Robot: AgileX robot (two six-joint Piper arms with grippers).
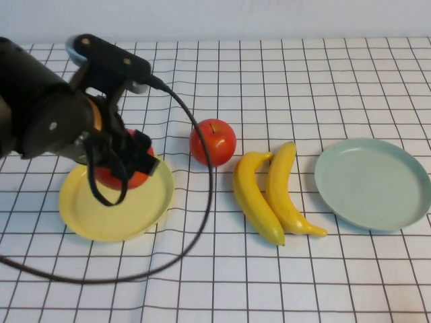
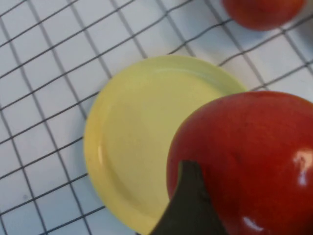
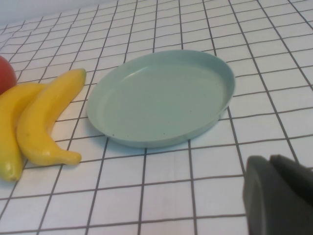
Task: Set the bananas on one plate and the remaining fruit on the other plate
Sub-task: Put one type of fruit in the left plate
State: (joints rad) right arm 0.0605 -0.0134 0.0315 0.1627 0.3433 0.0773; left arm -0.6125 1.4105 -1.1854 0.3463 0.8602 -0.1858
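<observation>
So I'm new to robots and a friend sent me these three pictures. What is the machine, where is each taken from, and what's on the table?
It is a robot with two arms. One picture looks down from a raised camera; the other two come from cameras on each wrist. The left gripper holds a red apple over the yellow plate. A second apple and two bananas lie on the checked cloth, beside an empty blue-green plate. The right gripper, shut, waits near that plate.
</observation>
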